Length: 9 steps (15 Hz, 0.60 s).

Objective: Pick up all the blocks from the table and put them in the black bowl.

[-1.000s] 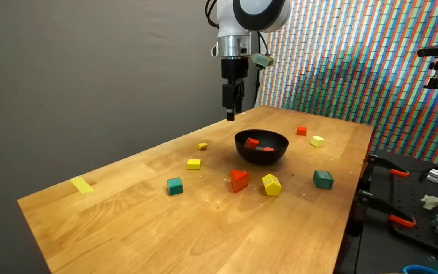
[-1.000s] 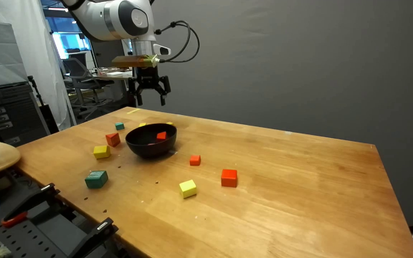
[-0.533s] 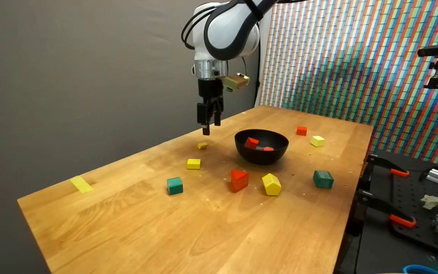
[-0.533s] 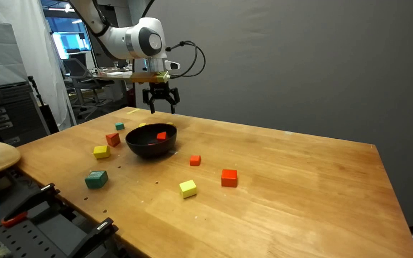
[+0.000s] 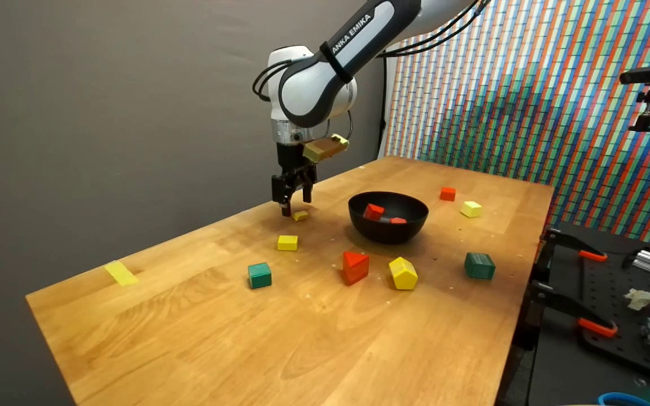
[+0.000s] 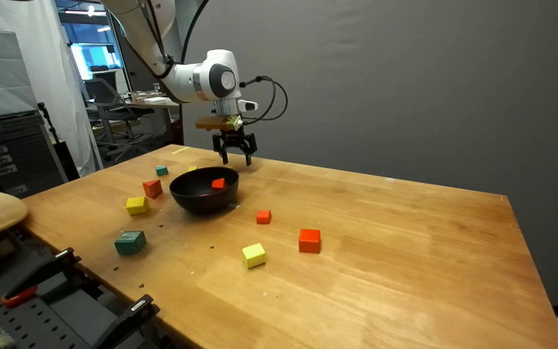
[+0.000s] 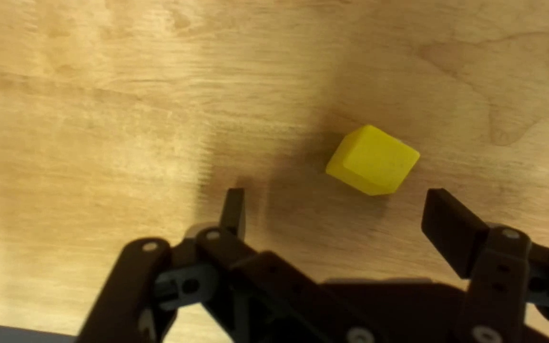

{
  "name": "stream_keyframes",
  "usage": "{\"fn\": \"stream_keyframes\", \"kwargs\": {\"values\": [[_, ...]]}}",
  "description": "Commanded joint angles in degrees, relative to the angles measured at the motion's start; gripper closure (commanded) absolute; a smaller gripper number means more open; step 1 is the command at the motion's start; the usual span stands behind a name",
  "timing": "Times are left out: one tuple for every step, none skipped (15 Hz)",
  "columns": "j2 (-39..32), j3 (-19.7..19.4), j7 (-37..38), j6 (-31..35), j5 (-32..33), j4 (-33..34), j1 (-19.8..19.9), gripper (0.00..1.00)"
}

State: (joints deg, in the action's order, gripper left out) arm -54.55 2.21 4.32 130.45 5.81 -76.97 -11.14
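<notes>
My gripper point(image 5: 297, 207) hangs low over the table point(image 5: 218, 338), open, with nothing between its fingers. A small yellow block point(image 7: 374, 159) lies just beyond the fingertips in the wrist view, closer to the right-hand finger. In an exterior view, this block is hidden behind the black bowl point(image 6: 204, 201) or the gripper. Two red blocks point(image 5: 374, 212) rest inside the bowl. Around it on the table lie another yellow block point(image 5: 287, 243), a green block point(image 5: 259, 276), a red triangular block point(image 5: 355, 268), a yellow five-sided block point(image 5: 403, 274), a dark green block point(image 5: 479, 266), a pale yellow block point(image 6: 254, 255) and two red blocks point(image 6: 309, 241).
A strip of yellow tape point(image 5: 121, 273) is stuck near the table's corner. Black clamps point(image 5: 576, 307) with orange parts sit along one table edge, above a dark side surface. A grey wall point(image 6: 405, 97) stands behind the table.
My gripper has come down and away from above the bowl's far side to the small yellow block, staying open. The blocks and the bowl have not moved.
</notes>
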Motion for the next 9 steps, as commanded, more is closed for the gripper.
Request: {"fn": "stream_keyframes", "kwargs": {"values": [[-4.01, -1.33, 2.85, -3.88, -0.13, 6.68, -0.98, 0.35], [-4.11, -1.33, 3.32, -4.05, -0.23, 6.69, -0.96, 0.45], [-3.71, -1.15, 3.58, -4.24, -0.47, 6.52, -1.03, 0.45], [-3.2, -1.16, 3.93, -4.37, -0.38, 6.16, -1.2, 0.47], [-2.78, -1.14, 4.36, -4.59, -0.39, 5.88, -1.36, 0.52], [-2.41, -1.15, 4.81, -4.65, -0.41, 5.49, -1.46, 0.51], [-2.11, -1.26, 5.23, -4.38, -0.31, 5.05, -1.58, 0.5], [-1.8, -1.28, 5.59, -4.26, -0.33, 4.62, -1.62, 0.53], [-1.35, -1.32, 5.93, -4.22, -0.36, 4.03, -1.62, 0.5]]}}
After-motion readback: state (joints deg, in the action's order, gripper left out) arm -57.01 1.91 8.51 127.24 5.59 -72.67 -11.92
